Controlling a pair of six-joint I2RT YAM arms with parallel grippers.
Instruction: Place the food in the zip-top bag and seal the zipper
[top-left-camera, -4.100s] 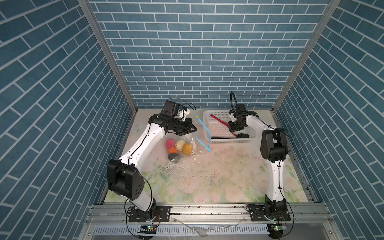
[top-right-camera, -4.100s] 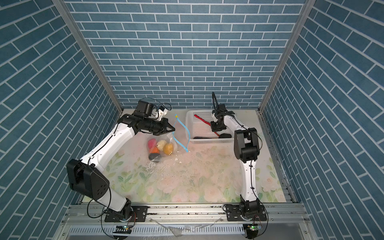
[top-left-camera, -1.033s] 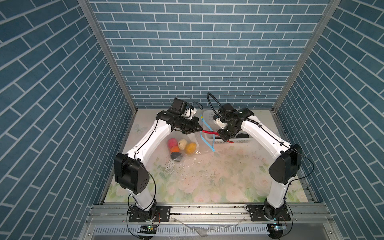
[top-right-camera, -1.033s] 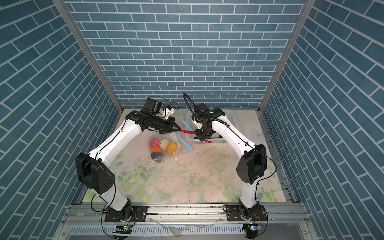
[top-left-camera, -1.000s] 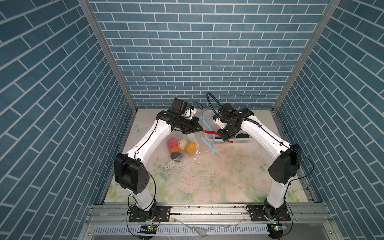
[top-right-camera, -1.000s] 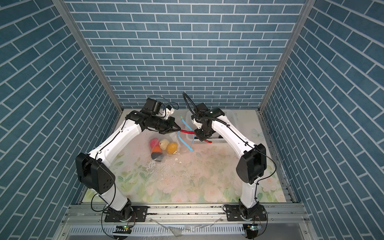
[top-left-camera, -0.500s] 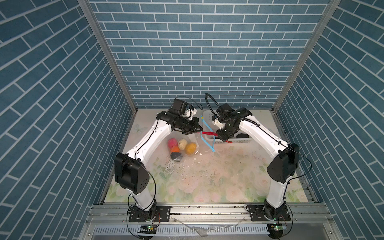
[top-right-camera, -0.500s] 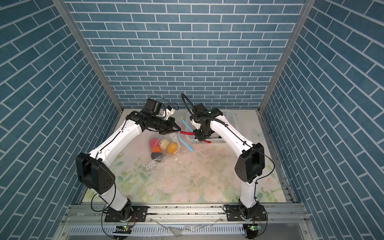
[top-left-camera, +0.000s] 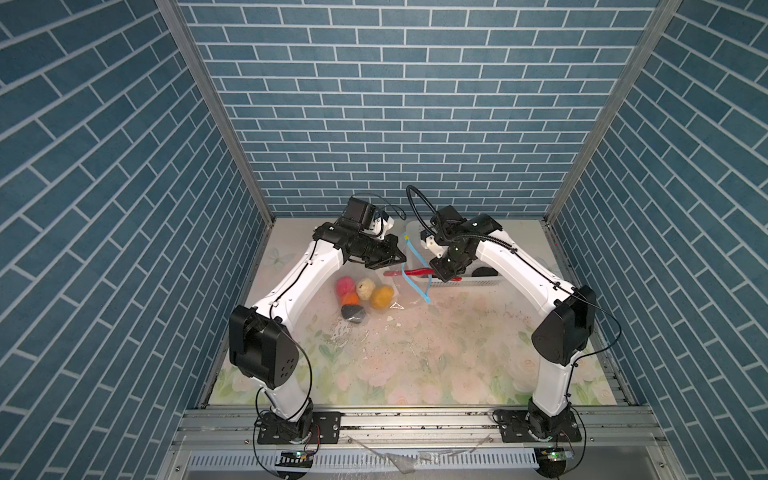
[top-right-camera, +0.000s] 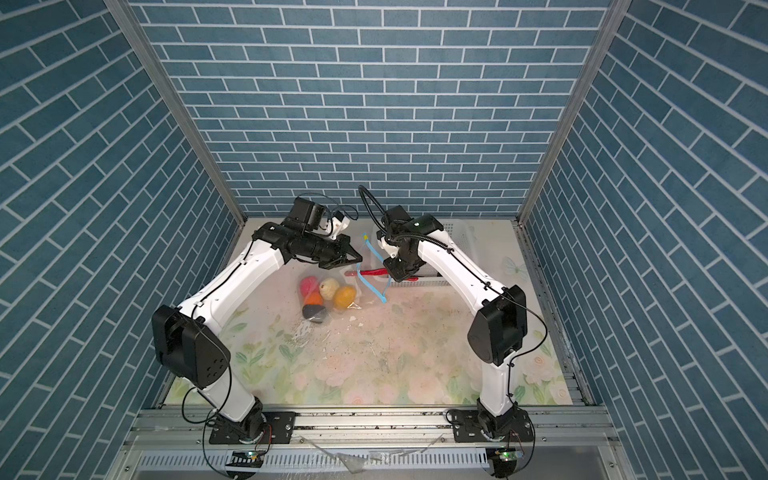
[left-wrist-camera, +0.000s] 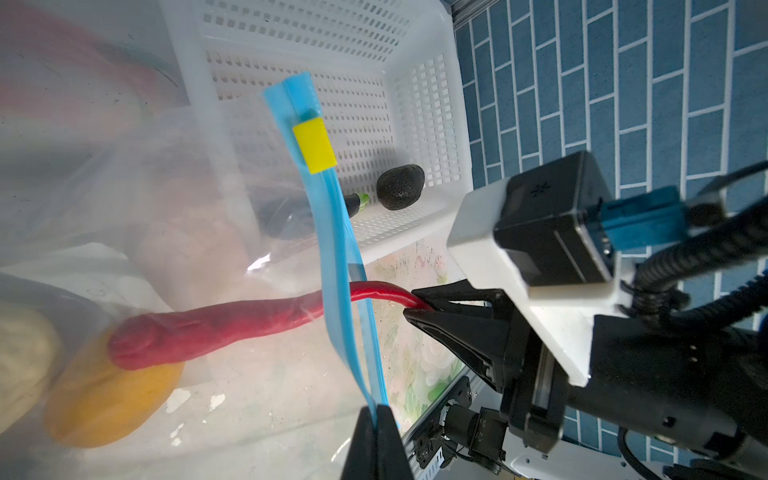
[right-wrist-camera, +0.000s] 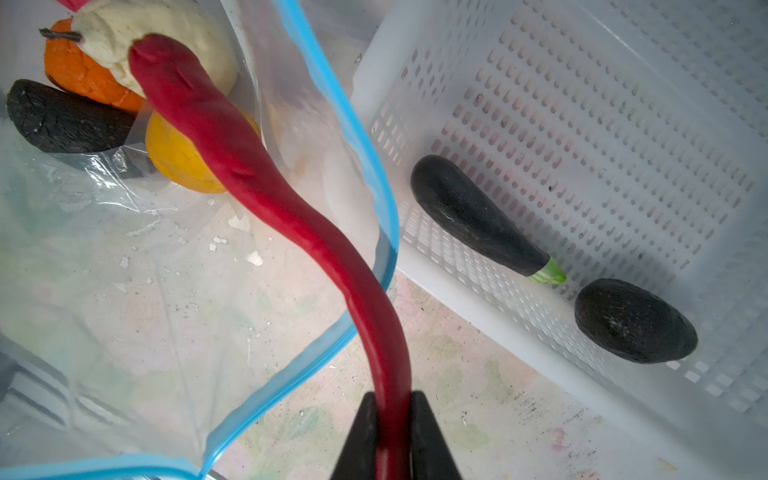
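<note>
Right gripper (right-wrist-camera: 392, 419) is clamped on the stem end of the red chilli (right-wrist-camera: 266, 183). The chilli's tip reaches ahead of the fingers, past the zipper (right-wrist-camera: 388, 241) and into the zip-top bag (right-wrist-camera: 124, 291). Left gripper (left-wrist-camera: 376, 417) is pinched shut on the zipper strip, holding the mouth open.

Bagged beyond the chilli tip:
- orange ball (right-wrist-camera: 79, 75)
- cream lump (right-wrist-camera: 166, 20)
- yellow-orange fruit (right-wrist-camera: 174, 158)
- black lump (right-wrist-camera: 62, 120)

Left to do:
- release the chilli
- move the aubergine (right-wrist-camera: 473, 216) and second black lump (right-wrist-camera: 633, 320) from the basket (right-wrist-camera: 582, 104) beside the right fingers
- seal the bag

Legible text: none | bag (left-wrist-camera: 187, 199), basket (left-wrist-camera: 419, 104): no readable label or brand | camera housing (left-wrist-camera: 544, 232): faint mark, too small to read
</note>
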